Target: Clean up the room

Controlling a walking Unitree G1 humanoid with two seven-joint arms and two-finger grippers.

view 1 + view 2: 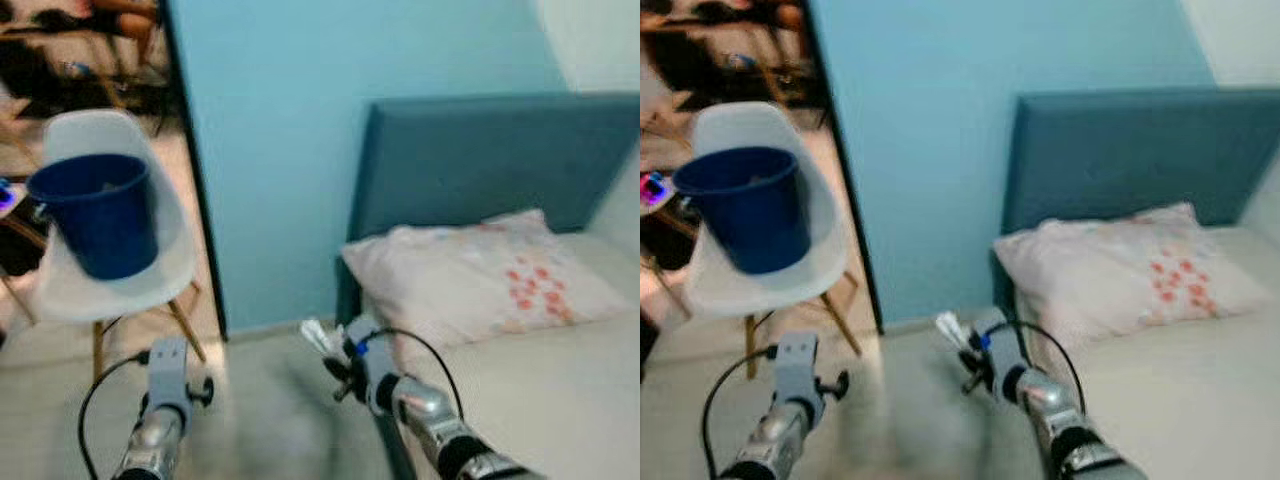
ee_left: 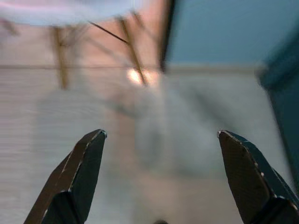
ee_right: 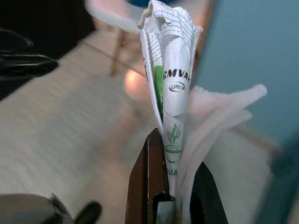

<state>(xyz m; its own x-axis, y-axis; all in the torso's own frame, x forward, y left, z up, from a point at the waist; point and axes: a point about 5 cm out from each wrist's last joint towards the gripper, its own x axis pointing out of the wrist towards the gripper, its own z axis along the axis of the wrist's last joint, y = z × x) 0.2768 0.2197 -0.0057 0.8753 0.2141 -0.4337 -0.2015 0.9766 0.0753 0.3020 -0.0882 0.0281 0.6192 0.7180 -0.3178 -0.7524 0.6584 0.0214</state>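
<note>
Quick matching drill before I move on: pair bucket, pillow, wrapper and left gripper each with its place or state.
Things:
1. bucket
2. pillow
3. wrapper
4. left gripper

Places or states:
A. on the bed
B. jaws open above the floor
C. on the chair
D. clamped in the right gripper

Pairs: 1-C, 2-A, 3-D, 4-B

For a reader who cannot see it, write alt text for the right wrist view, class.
The right end effector is shut on a crumpled white wrapper with green print, with white tissue bunched beside it. Behind, blurred, are a pale floor, chair legs and a blue wall.
</note>
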